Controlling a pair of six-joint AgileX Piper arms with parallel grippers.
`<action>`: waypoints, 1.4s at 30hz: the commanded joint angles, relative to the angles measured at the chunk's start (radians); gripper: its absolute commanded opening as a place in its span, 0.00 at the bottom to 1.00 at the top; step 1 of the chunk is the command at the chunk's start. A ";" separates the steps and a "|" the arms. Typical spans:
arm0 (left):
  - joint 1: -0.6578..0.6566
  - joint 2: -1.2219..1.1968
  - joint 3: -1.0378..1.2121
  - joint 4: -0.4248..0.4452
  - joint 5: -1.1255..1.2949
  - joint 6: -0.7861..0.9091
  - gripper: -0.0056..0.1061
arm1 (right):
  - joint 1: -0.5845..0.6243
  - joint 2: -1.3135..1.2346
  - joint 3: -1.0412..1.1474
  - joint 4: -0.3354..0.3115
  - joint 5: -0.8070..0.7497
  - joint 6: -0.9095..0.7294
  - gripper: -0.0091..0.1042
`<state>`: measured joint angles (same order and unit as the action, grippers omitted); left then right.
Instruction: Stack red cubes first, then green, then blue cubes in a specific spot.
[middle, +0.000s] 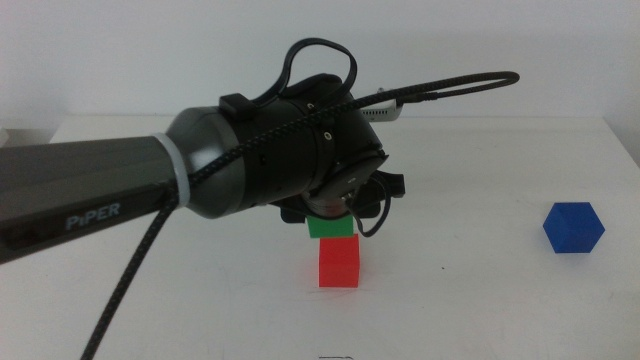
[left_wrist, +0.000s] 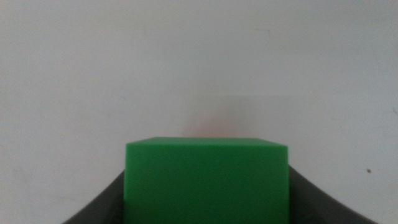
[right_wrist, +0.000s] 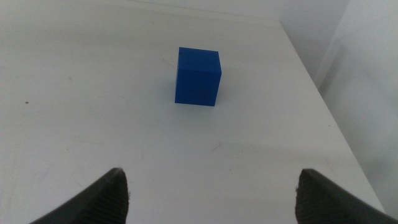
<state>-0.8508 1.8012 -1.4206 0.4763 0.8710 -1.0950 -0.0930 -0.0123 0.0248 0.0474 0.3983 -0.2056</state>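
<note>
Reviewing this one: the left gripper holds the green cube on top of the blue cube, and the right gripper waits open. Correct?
Not quite. The middle view shows the left gripper holding the green cube on the red cube. The blue cube sits apart on the table, ahead of the open right gripper.

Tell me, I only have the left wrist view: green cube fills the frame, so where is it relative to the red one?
Observer: The green cube sits directly over the red cube, in the left claw.
Operator: Where's the blue one?
Observer: The blue cube stands alone on the table, well to the right of the stack.
Operator: And the other arm?
Observer: The right claw is open and empty, pointed at the blue cube from short of it.
</note>
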 joint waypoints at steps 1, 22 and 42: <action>-0.005 -0.040 -0.022 -0.010 -0.040 -0.019 0.04 | -0.001 -0.020 -0.015 -0.008 -0.073 -0.002 0.91; -0.003 0.059 -0.021 -0.042 -0.073 -0.050 0.04 | -0.001 -0.020 -0.015 -0.008 -0.073 -0.002 0.91; -0.003 0.066 -0.021 0.002 -0.089 -0.039 0.04 | -0.001 -0.020 -0.015 -0.008 -0.073 -0.002 0.91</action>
<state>-0.8517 1.9197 -1.4177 0.4458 0.8055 -1.1302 -0.0930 -0.0123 0.0248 0.0474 0.3983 -0.2056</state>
